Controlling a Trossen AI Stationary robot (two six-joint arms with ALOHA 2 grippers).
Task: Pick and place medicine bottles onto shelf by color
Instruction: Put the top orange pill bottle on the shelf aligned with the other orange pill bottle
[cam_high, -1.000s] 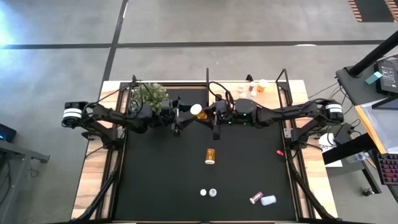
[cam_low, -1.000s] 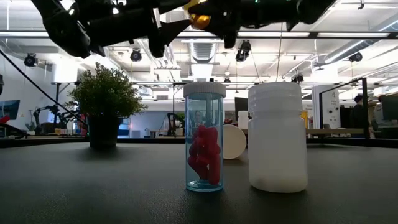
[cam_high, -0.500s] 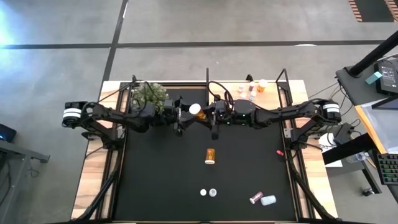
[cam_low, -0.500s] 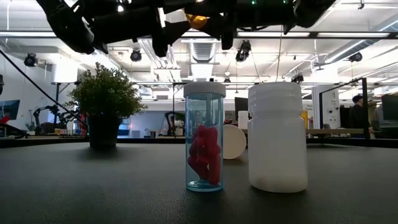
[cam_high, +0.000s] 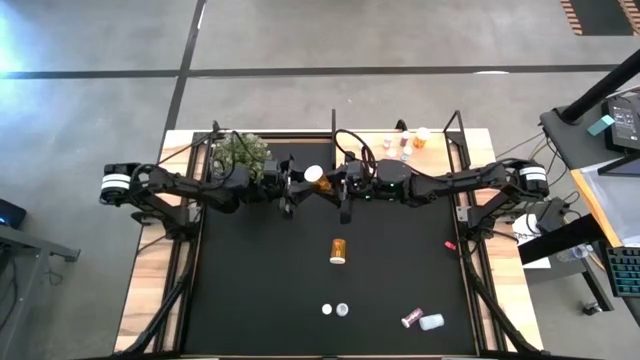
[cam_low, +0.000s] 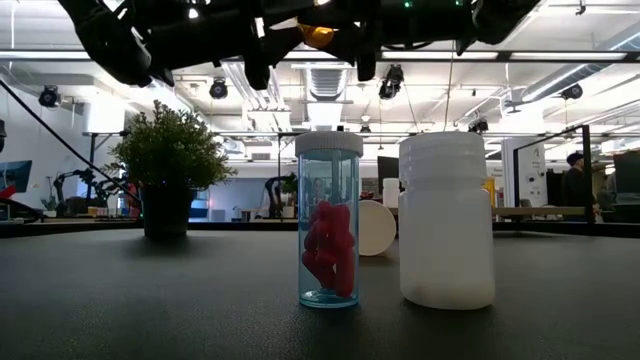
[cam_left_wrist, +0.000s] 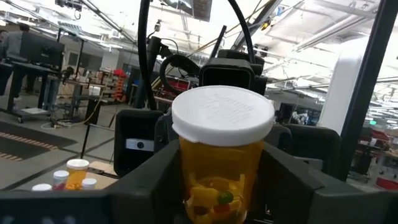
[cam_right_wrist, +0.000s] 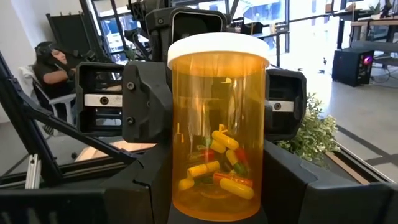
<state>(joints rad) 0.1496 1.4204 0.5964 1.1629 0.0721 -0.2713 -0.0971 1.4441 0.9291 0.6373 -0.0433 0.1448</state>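
Left gripper (cam_high: 296, 188): clamped on the orange bottle (cam_high: 318, 179).
Right gripper (cam_high: 344, 185): clamped on it too, above the table's back.
High view: five bottles on the mat (cam_high: 250, 290).
Right wrist: orange bottle (cam_right_wrist: 217, 124) amber, white-capped, holding yellow and red capsules.

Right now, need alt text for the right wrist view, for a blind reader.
An orange pill bottle with a white cap, holding yellow and red capsules, stands upright between the right tool's dark fingers. The left tool faces it, fingers flanking the bottle's upper part. A potted plant shows behind.
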